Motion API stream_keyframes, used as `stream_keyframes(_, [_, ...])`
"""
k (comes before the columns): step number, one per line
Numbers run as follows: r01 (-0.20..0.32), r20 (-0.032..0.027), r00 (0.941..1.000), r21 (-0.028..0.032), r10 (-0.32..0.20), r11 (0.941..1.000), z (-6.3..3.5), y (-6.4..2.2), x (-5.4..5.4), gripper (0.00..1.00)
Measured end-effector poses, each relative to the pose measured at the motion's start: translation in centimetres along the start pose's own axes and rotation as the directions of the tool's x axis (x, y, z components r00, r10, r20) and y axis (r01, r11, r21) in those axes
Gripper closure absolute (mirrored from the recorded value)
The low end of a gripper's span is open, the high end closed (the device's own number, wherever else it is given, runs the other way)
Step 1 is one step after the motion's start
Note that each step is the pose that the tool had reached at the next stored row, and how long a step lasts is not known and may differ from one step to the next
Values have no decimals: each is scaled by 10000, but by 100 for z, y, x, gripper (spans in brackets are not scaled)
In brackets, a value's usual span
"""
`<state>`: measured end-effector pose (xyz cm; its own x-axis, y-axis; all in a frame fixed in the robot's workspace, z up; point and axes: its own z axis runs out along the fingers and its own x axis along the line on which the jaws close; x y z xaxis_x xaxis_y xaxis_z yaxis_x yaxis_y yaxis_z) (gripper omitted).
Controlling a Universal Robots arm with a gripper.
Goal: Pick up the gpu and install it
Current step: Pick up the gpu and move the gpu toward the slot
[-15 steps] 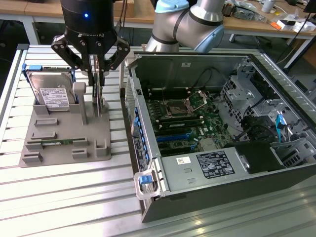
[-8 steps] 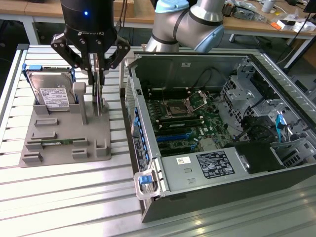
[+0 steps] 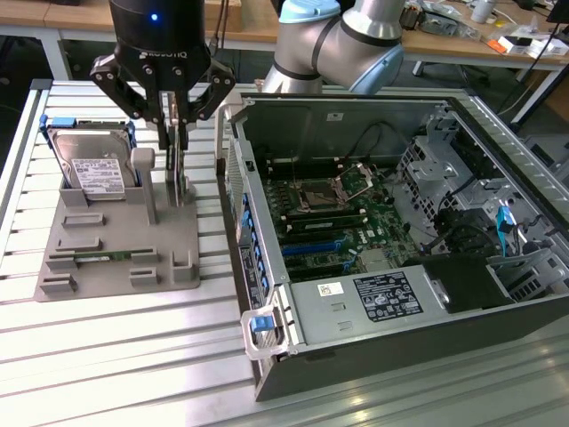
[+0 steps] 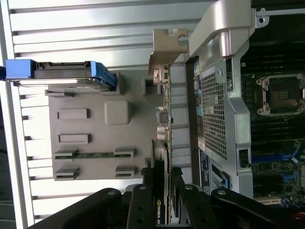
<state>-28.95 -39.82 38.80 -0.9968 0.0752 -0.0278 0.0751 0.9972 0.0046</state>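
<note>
The upright gpu (image 3: 181, 176), clasped by the gripper (image 3: 175, 142), is hemmed between a grey post (image 3: 145, 182) and hard drive (image 3: 93, 165) on the exterior view's left and the case wall (image 3: 234, 173) on its right; above, open room is left.

ROBOTIQ, printed right way up, on hand (image 3: 176, 140) body. NVIDIA logo and lettering on gpu (image 4: 165, 129) edge.

One arm (image 3: 356, 44), one gripper (image 3: 175, 147). Parts — one gpu (image 3: 180, 173), one hard drive (image 3: 93, 165), one memory stick (image 4: 90, 154). One grey tray (image 3: 116, 267), one case (image 3: 400, 356) — one motherboard (image 3: 356, 222), one processor socket (image 3: 317, 194), one power supply (image 3: 356, 307).
</note>
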Motion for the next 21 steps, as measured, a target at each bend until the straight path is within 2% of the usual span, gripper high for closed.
stream_keyframes(21, [0, 0, 10000, 5, 0, 10000, -81, 0, -2, 74])
